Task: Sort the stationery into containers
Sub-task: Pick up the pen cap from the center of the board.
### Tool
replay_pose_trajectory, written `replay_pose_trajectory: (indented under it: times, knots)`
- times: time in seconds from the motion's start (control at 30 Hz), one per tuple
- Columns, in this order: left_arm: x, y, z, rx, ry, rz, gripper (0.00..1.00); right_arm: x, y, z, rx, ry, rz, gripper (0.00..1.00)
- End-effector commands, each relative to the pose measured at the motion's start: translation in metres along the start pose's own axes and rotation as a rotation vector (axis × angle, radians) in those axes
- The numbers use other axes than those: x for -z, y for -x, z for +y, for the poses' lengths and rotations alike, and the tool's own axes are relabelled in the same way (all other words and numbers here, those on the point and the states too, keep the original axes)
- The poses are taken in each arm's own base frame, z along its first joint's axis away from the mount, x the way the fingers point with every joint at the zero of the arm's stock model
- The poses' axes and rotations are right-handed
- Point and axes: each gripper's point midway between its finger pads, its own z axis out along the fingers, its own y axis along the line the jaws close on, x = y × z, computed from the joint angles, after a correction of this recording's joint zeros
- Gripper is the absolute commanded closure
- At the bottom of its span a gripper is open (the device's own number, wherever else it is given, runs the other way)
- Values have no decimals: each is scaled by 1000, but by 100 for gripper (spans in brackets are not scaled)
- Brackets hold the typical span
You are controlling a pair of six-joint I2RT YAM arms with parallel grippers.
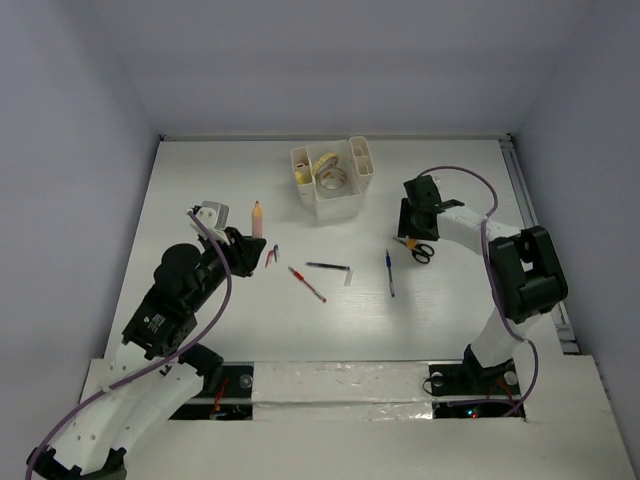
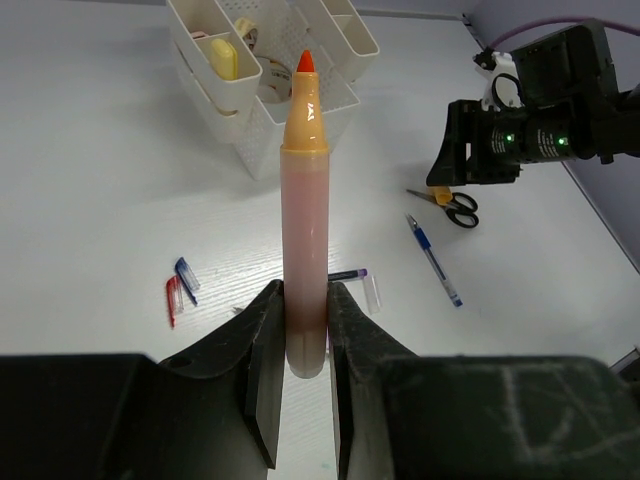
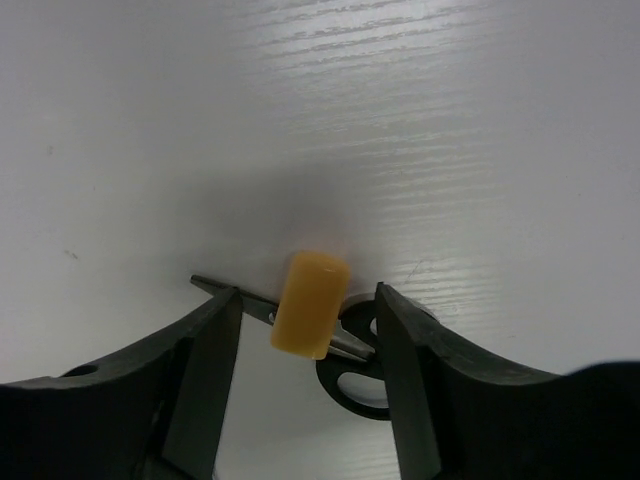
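From the top, your left gripper point(image 1: 243, 252) is squeezed shut on a pink marker point(image 1: 257, 218). The marker points away from you, to the far side. The white box point(image 1: 335, 206) sits far and to the right of it, well apart. Your left arm is the one nearer to that marker. Your right gripper point(image 1: 413, 228) hangs over the scissors point(image 1: 421, 251) on the right. Pens point(image 1: 307, 284) lie between the two arms.

From the left wrist, the marker point(image 2: 303, 200) sticks straight out between the fingers point(image 2: 262, 340), orange tip first. The box point(image 2: 262, 138) is ahead of the tip and a bit to the left. I think you must carry the marker far and right to reach it.

From the right wrist, the fingers point(image 3: 205, 350) stand apart and hold nothing. A small yellow stub point(image 3: 310, 303) lies between them, on top of the scissors point(image 3: 352, 372). There is a gap on each side of it. Its long way runs along the fingers, so I think they would close on its sides.
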Motion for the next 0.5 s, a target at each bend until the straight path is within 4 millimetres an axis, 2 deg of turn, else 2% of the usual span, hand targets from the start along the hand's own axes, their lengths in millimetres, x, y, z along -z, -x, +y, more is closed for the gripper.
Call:
replay_pose_trajectory:
  times: [0.0,0.17,0.47]
  knots:
    - [-1,6,-4,-12,-23,-26,100,-4,18,9,-23,25,-39,42]
    - [-1,5,-4,-12,-22,-24,100,-9,12,12,-25,31,-17,48]
    - [-1,5,-4,-7,-21,-25,100,-13,11,11,-32,25,-21,53]
